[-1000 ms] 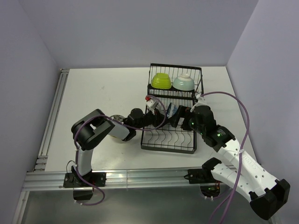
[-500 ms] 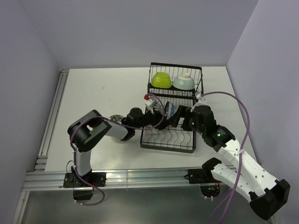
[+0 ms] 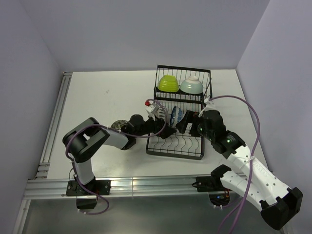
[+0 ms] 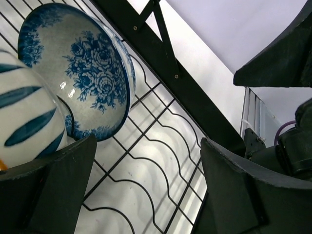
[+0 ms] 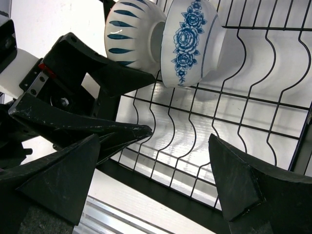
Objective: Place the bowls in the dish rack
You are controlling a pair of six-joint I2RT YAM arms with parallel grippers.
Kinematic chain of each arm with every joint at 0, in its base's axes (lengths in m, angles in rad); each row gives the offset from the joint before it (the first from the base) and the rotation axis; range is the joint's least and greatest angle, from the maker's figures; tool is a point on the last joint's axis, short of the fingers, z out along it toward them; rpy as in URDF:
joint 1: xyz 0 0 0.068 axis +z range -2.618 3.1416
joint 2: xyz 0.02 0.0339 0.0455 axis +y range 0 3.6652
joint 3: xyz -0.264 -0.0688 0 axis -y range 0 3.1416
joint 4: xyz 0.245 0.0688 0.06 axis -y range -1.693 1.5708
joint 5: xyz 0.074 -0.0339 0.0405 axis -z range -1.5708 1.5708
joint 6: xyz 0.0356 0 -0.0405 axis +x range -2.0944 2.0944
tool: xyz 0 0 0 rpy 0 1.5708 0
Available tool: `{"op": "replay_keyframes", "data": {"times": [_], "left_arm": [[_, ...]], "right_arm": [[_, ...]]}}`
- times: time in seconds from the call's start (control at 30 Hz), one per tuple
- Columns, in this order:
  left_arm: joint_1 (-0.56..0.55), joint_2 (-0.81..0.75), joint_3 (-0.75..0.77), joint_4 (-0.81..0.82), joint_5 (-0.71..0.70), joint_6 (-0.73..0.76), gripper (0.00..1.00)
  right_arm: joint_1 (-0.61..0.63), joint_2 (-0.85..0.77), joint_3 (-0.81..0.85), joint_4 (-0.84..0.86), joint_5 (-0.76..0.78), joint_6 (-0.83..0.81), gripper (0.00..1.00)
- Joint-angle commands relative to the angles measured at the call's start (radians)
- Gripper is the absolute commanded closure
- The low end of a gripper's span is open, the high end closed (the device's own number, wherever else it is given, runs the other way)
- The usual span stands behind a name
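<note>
The black wire dish rack (image 3: 178, 146) sits mid-table. A lime green bowl (image 3: 167, 84) and a pale mint bowl (image 3: 191, 86) rest in its raised far basket. A white bowl with dark stripes (image 3: 160, 114) and a blue floral bowl (image 3: 176, 116) stand on edge side by side in the slots. My left gripper (image 3: 165, 126) is open just left of and below the striped bowl (image 4: 24, 117), touching nothing; the floral bowl (image 4: 83, 73) lies beyond. My right gripper (image 3: 187, 122) hangs open over the rack wires (image 5: 243, 122), near the floral bowl (image 5: 187, 44) and the striped bowl (image 5: 129, 29).
A dark patterned bowl (image 3: 117, 126) sits on the table left of the rack, partly behind my left forearm. Aluminium rails run along the left edge (image 3: 53, 122) and the near edge (image 3: 122, 185). Walls close the back and sides.
My left gripper opened, let go of the striped bowl and drew back leftward. The bowl now stands in the rack beside the floral bowl. The right arm held still.
</note>
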Motion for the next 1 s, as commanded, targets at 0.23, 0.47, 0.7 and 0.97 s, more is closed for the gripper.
{"op": "replay_keyframes", "data": {"times": [0.23, 0.47, 0.7, 0.97], "left_arm": [[-0.037, -0.175, -0.111, 0.048, -0.011, 0.018, 0.03], [-0.045, -0.416, -0.195, -0.071, -0.083, 0.139, 0.03], [0.073, -0.804, -0.224, -0.546, 0.032, 0.424, 0.07], [0.487, -0.928, 0.024, -1.361, 0.355, 0.941, 0.07]], "right_arm": [[-0.006, -0.026, 0.005, 0.046, -0.006, -0.062, 0.01], [0.009, -0.057, 0.001, 0.034, -0.101, -0.135, 0.01], [0.011, -0.066, 0.041, 0.000, -0.260, -0.266, 0.01], [0.012, 0.003, 0.136, -0.111, -0.423, -0.456, 0.01]]}}
